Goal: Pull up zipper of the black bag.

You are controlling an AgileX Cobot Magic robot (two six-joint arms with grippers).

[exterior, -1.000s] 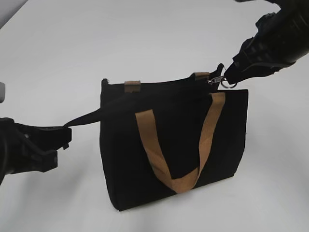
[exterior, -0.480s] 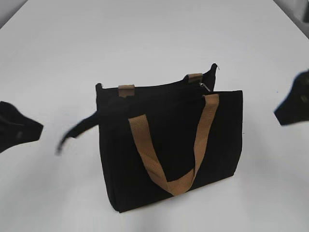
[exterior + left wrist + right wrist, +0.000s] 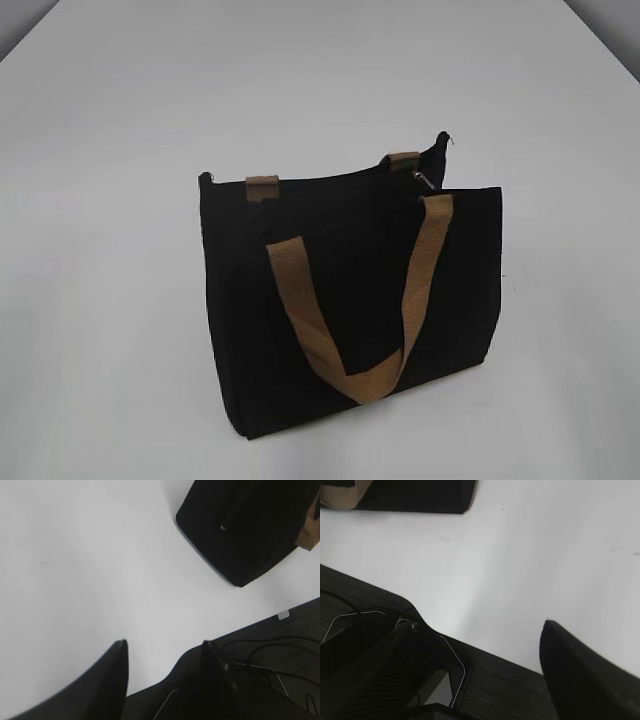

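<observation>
The black bag stands upright on the white table, with a tan loop handle hanging down its front. The small silver zipper pull lies at the right end of the bag's top edge. Neither gripper shows in the exterior view. My left gripper is open and empty, well away from the bag, which sits at the top right of its view. My right gripper is open and empty, with the bag's lower edge at the top left of its view.
The white table spreads out all around the bag. Its near edge shows in both wrist views, with dark floor and cables below it and dark matting beside the right gripper.
Both grippers have let go of the bag and drawn back out of the exterior view. The black strap that the left gripper held out to the left no longer sticks out.
</observation>
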